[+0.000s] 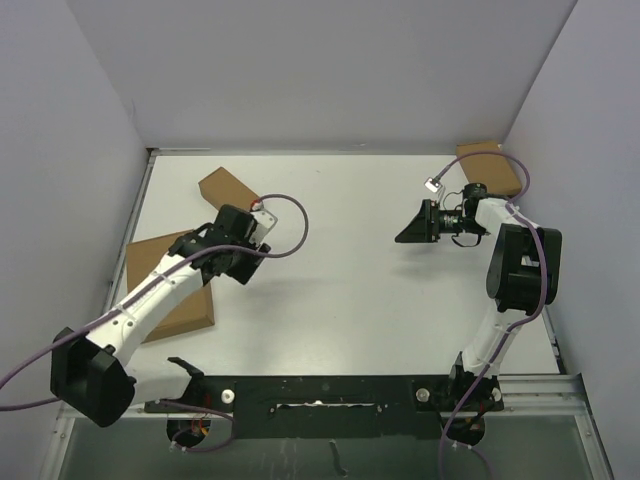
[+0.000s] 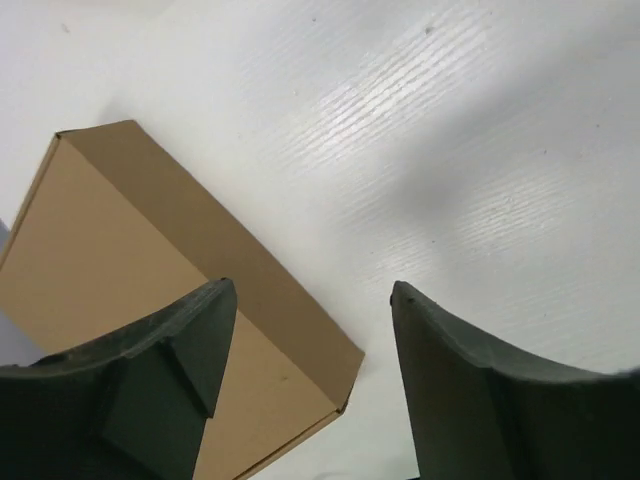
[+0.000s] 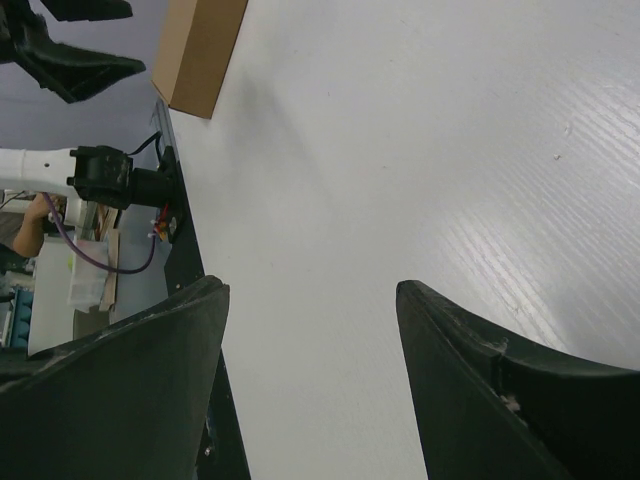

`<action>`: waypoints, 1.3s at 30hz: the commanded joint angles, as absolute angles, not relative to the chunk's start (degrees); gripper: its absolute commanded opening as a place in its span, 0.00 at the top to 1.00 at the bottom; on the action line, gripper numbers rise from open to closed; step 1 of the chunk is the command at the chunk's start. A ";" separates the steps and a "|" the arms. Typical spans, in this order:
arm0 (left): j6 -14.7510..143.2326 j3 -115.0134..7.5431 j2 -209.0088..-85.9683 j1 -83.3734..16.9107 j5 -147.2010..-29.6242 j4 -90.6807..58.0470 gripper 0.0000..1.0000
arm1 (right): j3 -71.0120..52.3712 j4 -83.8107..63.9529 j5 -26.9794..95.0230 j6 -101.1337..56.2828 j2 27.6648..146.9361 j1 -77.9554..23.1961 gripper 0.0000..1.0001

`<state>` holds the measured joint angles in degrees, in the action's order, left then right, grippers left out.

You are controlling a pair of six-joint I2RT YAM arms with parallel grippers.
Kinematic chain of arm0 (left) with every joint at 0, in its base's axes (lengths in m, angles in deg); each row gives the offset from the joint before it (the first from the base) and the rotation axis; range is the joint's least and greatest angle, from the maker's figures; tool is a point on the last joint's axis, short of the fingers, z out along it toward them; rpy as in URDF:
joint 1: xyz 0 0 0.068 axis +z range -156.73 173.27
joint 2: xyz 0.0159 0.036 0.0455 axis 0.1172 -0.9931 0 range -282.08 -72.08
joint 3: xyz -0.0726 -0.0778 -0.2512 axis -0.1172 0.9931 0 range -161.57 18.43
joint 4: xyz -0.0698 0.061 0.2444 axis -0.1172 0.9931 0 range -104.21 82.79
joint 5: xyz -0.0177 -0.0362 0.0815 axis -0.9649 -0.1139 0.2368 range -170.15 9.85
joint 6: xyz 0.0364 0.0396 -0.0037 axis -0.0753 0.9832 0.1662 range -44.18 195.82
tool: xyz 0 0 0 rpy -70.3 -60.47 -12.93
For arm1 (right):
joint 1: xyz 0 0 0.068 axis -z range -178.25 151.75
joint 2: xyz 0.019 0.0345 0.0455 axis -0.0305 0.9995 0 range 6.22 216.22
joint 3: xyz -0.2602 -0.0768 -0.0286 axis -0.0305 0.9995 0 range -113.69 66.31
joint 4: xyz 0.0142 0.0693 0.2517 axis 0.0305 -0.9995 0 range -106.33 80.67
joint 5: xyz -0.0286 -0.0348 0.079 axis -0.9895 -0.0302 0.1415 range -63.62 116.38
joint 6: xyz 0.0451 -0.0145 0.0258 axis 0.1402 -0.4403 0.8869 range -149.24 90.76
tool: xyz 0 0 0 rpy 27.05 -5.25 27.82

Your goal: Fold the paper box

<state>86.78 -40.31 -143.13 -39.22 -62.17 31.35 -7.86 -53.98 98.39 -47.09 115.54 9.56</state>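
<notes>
Paper box (image 1: 188, 308) lies at the left of the bench (image 1: 350, 285), under my left arm, so that arm reaches it first. Left hand (image 2: 312, 300) wide, empty, near a small box (image 2: 130, 260). Right hand (image 3: 312, 295) wide too, likely ready to assist.

bright, soft shadows, perhaps slight blur

The table (image 1: 340, 290) is seen as white, finely ribbed and faintly glossy. At its left edge, the paper box (image 1: 185, 305) is shown in matt brown cardboard. The fingers (image 2: 190, 350) of the left gripper (image 2: 312, 290) are seen in dark matt plastic.
</notes>
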 commanded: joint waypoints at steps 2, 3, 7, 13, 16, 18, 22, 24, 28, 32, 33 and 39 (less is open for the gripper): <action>79.98 -40.78 -148.16 -26.51 -85.13 26.18 0.74 | -8.59 -53.98 99.91 -47.96 115.20 9.49 0.32; 79.33 -40.92 -150.12 -24.55 -87.00 26.40 0.83 | -8.57 -53.88 99.94 -47.89 115.30 9.44 0.32; 76.89 -41.41 -157.79 -20.66 -83.15 27.84 1.00 | -8.66 -53.88 100.19 -47.87 115.69 9.47 0.32; 73.57 -44.44 -166.46 -19.74 -74.61 30.04 1.00 | -8.74 -53.96 100.40 -47.95 115.51 9.48 0.32; 70.24 -46.66 -171.33 -19.76 -65.62 32.95 1.00 | -8.83 -54.13 100.64 -48.09 115.47 9.61 0.32; 66.54 -48.99 -175.54 -19.68 -55.91 36.79 1.00 | -8.84 -54.32 100.88 -48.26 115.40 9.68 0.32; 62.34 -51.94 -181.36 -19.36 -48.13 41.42 0.94 | -8.92 -54.41 101.00 -48.40 115.28 9.82 0.32; 62.42 -51.99 -181.63 -19.38 -48.82 41.17 0.85 | -9.00 -54.78 100.96 -48.74 115.07 9.92 0.32; 62.93 -53.25 -176.66 -20.59 -52.00 41.10 0.69 | -9.01 -54.87 99.20 -49.64 113.89 9.85 0.32; 65.83 -52.41 -164.90 -23.80 -63.63 34.93 0.50 | -9.19 -55.20 93.74 -52.76 110.90 9.23 0.32; 66.20 -51.55 -161.69 -24.65 -66.96 32.27 0.46 | -9.12 -55.13 92.19 -54.13 109.22 9.15 0.32; 64.13 -42.97 -143.97 -25.48 -89.82 13.34 0.21 | -7.03 -51.21 80.99 -59.91 96.21 8.39 0.28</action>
